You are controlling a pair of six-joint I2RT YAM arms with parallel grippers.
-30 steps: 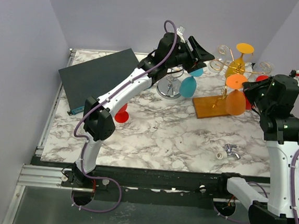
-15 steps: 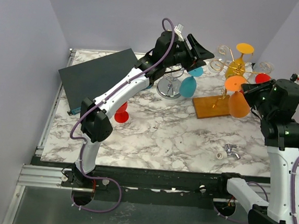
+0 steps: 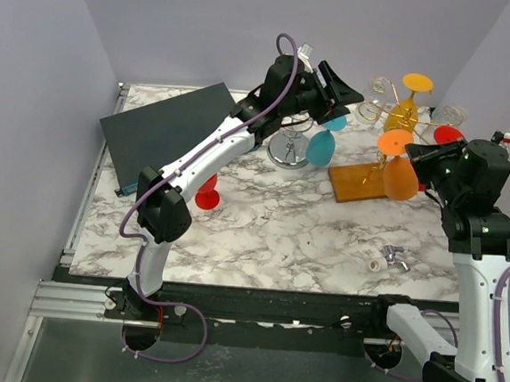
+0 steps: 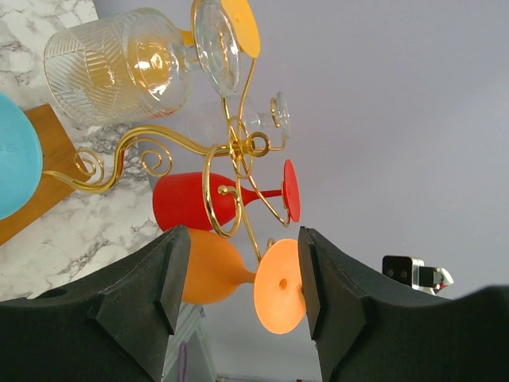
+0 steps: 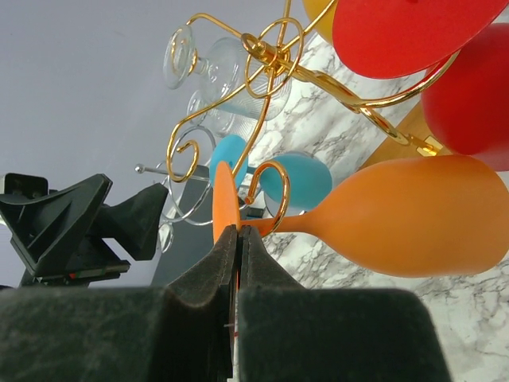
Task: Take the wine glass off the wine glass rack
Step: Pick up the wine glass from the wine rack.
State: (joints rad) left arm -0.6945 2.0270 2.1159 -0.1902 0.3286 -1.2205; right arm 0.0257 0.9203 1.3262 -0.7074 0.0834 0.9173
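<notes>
A gold wire rack [image 3: 396, 109] stands on a wooden base [image 3: 356, 184] at the back right. It holds red, yellow and clear glasses. An orange wine glass [image 3: 400, 177] hangs at its near side. In the right wrist view its stem sits inside a gold hook [image 5: 270, 187]. My right gripper [image 5: 238, 231] is shut on the edge of the glass's orange foot [image 5: 223, 199]; the orange bowl [image 5: 413, 215] lies to the right. My left gripper [image 4: 242, 278] is open and empty, held high to the left of the rack [image 3: 343, 82], with the orange foot [image 4: 278, 286] showing far off between its jaws.
A silver stand [image 3: 287, 149] with a blue glass [image 3: 321, 146] stands under the left arm. A dark board [image 3: 166, 134] lies at the back left. A red glass [image 3: 206, 196] sits near the left arm. Small metal parts [image 3: 390, 256] lie front right.
My right gripper has shifted a little to the left with the orange glass's foot in it. The left arm has barely moved.
</notes>
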